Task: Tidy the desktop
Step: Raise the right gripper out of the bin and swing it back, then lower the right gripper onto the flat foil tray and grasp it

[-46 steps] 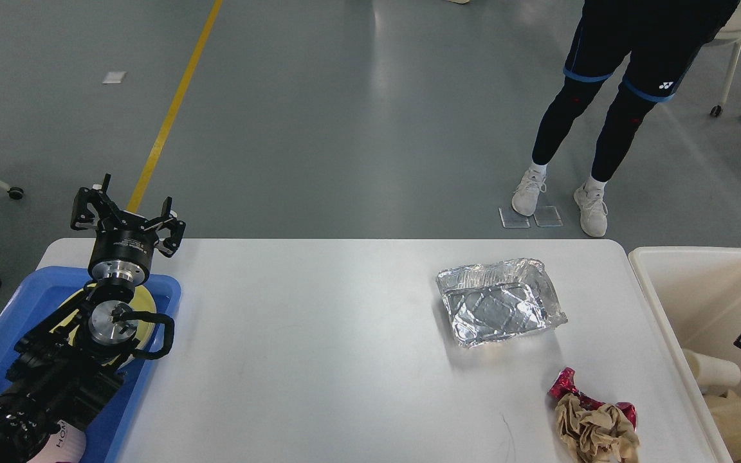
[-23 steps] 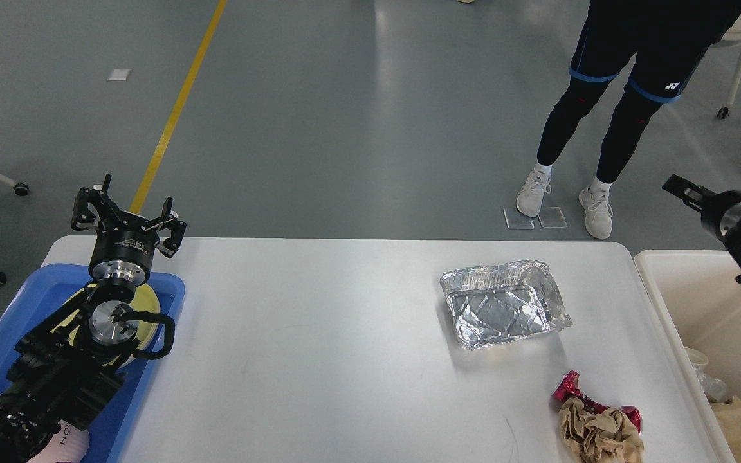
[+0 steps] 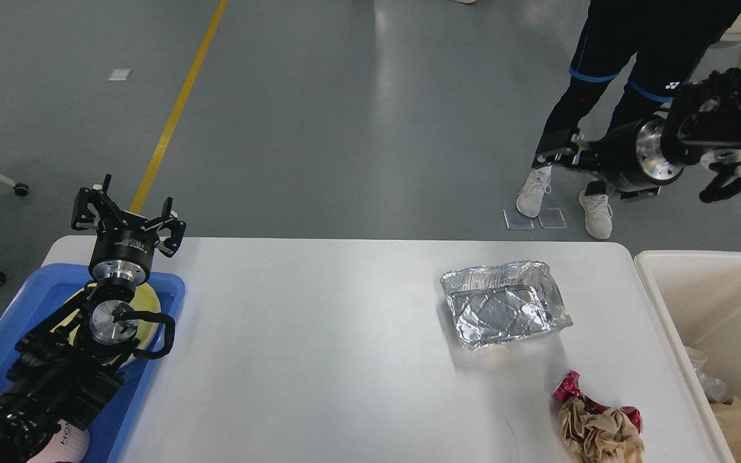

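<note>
Desktop, centre of view: two items left to clear. Crumpled foil tray, toward the cream bin; red wrapper with brown paper wad, near edge beside the bin. Bin holds some rubbish. Left gripper: spread, empty, above the blue tray. Right gripper: raised beyond the desktop's far edge, fingers indistinct, cannot tell.
</note>
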Action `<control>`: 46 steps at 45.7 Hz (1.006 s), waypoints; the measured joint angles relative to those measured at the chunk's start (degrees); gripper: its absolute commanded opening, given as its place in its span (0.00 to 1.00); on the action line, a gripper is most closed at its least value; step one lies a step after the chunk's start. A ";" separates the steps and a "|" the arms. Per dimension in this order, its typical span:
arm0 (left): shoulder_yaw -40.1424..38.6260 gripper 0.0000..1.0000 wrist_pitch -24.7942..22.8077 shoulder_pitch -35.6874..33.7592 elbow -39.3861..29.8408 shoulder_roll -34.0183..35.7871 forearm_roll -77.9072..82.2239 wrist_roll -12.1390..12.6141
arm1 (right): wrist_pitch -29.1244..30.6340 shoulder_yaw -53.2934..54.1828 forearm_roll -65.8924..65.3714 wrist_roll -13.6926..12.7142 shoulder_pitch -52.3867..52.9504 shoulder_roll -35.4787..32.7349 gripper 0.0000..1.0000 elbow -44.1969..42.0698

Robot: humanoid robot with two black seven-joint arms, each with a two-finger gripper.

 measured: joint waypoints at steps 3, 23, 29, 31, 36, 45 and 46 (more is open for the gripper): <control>0.00 1.00 0.00 0.01 -0.02 0.00 0.00 0.00 | 0.01 -0.18 -0.99 0.00 3.13 0.40 1.00 6.25; -0.01 1.00 -0.06 0.03 -0.04 -0.02 0.05 0.00 | -12.14 -2.36 -2.36 -0.36 -14.34 9.96 1.00 -4.21; -0.01 1.00 -0.06 0.03 -0.03 -0.08 0.04 0.00 | -14.33 -2.10 -1.93 -0.36 -24.60 13.64 1.00 -16.59; -0.01 1.00 -0.06 0.03 -0.02 -0.09 0.00 0.00 | -14.61 -2.10 -1.88 -0.37 -26.95 14.74 1.00 -19.21; -0.01 1.00 -0.05 0.00 -0.01 -0.09 0.00 0.00 | -15.31 -2.05 -1.65 -0.33 -32.57 18.19 1.00 -24.16; -0.01 1.00 -0.02 -0.07 0.01 -0.17 0.00 0.00 | -17.78 -1.93 2.22 -0.21 -41.24 25.23 1.00 -31.09; -0.01 1.00 -0.02 -0.07 0.01 -0.17 0.00 0.00 | -17.95 -1.87 2.53 -0.21 -42.09 25.85 1.00 -32.07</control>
